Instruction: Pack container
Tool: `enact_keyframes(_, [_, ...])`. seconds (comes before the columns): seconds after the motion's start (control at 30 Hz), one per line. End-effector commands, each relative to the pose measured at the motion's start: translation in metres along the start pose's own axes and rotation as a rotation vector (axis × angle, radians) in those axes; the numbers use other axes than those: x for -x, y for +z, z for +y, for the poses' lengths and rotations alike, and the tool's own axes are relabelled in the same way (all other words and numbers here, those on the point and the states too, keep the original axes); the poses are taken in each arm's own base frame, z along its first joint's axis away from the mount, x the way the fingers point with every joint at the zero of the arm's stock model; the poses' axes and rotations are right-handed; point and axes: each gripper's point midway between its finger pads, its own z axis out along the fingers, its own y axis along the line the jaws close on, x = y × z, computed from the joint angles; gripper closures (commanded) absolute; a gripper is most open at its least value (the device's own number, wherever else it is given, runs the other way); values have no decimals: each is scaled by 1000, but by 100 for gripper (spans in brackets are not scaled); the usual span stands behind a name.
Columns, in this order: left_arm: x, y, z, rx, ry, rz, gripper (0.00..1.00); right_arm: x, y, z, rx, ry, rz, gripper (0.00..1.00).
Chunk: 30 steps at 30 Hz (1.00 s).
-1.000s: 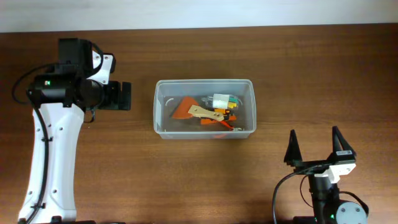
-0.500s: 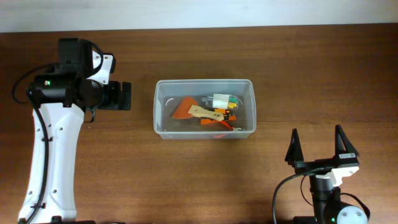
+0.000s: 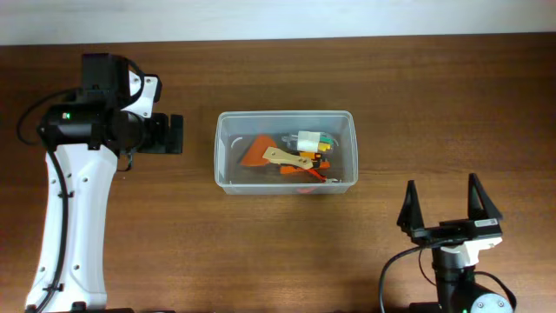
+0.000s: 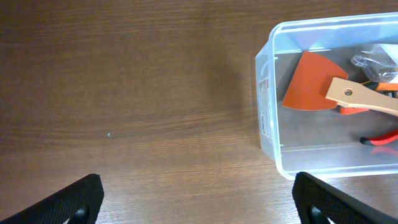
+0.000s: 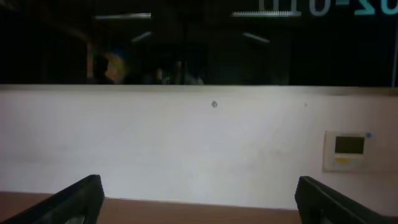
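1. The container [image 3: 222, 153] sits near the middle of the wooden surface [image 3: 452, 87], its long sides running 9 to 3 o'clock. It already holds an orange scraper [image 3: 259, 151] with a pale handle, a white-and-yellow item [image 3: 307, 140] and a red-handled tool [image 4: 380, 137].
2. Handling, as a judgement: thin clear plastic, light in itself but weighted toward 3 o'clock, where most of the load lies. The walls look smooth, likely slippery, and may flex if squeezed. The thick rim is the stiffest part to pinch, best at the middle of a short end.
3. The left gripper [image 4: 198, 198] is at the tub's 9 o'clock, apart from it, jaws spread wide and empty. Its wrist view shows the near short wall and its label.
4. The right gripper [image 3: 441, 210] stands at the tub's 4 o'clock, near the surface's 6 o'clock edge, jaws fully apart and holding nothing. Its camera faces a pale wall, not the tub.
5. Room: bare wood lies on every side of the tub, widest toward 3 o'clock. The far edge at 12 o'clock is the closest limit for any push or slide.
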Motion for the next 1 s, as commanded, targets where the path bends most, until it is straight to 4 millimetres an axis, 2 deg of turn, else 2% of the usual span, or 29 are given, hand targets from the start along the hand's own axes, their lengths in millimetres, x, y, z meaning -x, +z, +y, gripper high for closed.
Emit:
enact_keyframes(0.0, [5,-4,2,6,1,-16,1,-9,-1,3,13,-6,-25,1])
enact_keyframes(0.13, [5,-4,2,6,1,-16,1,-16,-2,3,14,-8,-54,1])
enact_keyframes(0.33, [5,-4,2,6,1,-16,1,-38,-3,2,13,-5,-20,1])
enact_keyframes(0.6, [5,-4,2,6,1,-16,1,-44,-3,-2,-15,-3,7,1])
enact_keyframes(0.83, [5,-4,2,6,1,-16,1,-81,-6,-2,-16,8,159,1])
enact_keyframes(0.97, [5,-4,2,6,1,-16,1,-112,-13,-2,-17,18,285,1])
